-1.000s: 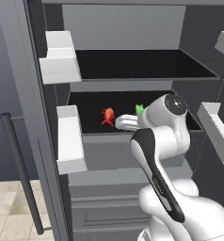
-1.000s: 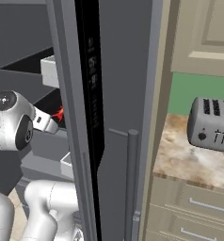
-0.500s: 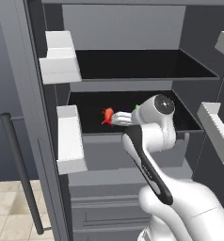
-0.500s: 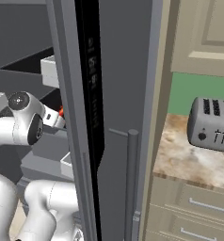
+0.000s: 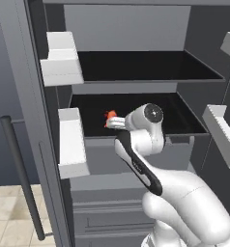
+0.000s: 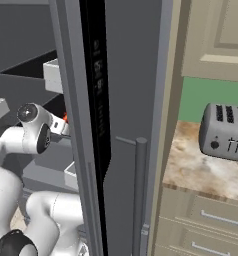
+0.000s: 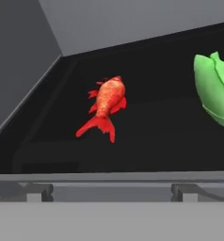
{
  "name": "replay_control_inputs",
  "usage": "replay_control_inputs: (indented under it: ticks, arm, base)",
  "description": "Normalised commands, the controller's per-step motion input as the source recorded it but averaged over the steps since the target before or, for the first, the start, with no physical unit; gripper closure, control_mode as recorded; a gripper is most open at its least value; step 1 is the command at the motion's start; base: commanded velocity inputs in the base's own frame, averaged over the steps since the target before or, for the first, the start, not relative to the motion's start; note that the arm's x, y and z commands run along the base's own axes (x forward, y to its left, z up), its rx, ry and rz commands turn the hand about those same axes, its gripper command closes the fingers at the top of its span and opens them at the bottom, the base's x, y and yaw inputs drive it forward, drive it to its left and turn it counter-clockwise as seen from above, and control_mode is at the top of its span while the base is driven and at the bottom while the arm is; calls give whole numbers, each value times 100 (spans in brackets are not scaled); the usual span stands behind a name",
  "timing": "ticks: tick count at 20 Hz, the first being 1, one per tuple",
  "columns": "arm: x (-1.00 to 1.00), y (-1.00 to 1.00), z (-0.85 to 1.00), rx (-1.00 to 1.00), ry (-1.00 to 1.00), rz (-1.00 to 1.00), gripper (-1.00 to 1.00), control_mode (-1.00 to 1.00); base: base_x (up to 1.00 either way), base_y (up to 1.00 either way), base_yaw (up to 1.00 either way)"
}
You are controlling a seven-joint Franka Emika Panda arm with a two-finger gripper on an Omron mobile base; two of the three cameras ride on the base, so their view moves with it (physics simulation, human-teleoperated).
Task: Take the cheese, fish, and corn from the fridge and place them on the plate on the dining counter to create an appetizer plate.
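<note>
The arm reaches into the open fridge [image 5: 126, 29], wrist level with the lower black shelf [image 5: 184, 123], and the hand camera looks straight along that shelf. The pincer [image 7: 111, 190] sits at the shelf's front lip, jaws spread wide apart, nothing between them; its two dark fingertips [image 7: 38, 190] just peek up over the front edge.

Dead ahead lies the fish [image 7: 106, 106], flat on the shelf, red-orange, a little left of the pincer's centre line and further in. Its long axis runs from the tail, nearer and to the left, up to the head, further back and slightly right, so it lies nearly along the line of approach with a small slant. From the left base view a bit of the fish [image 5: 110, 116] shows just past the wrist, well inside the shelf.

The corn [image 7: 216, 89] lies off to the right, green husk cut by the frame edge, well apart from the fish. Cheese: I cannot pick it out here.

My read: the fish is the target. The hand needs to push forward and a touch left, and the jaws would best close across the body's narrow width, not along tail to head.
</note>
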Motion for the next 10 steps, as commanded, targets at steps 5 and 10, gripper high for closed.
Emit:
replay_control_inputs:
  ticks: [5, 10]
  arm:
    - [51, 28, 0, 0, 7, 0, -100, -100]
    - [45, 19, -3, 0, 0, -1, -100, -100]
  base:
    - [0, 0, 0]
    - [0, 0, 0]
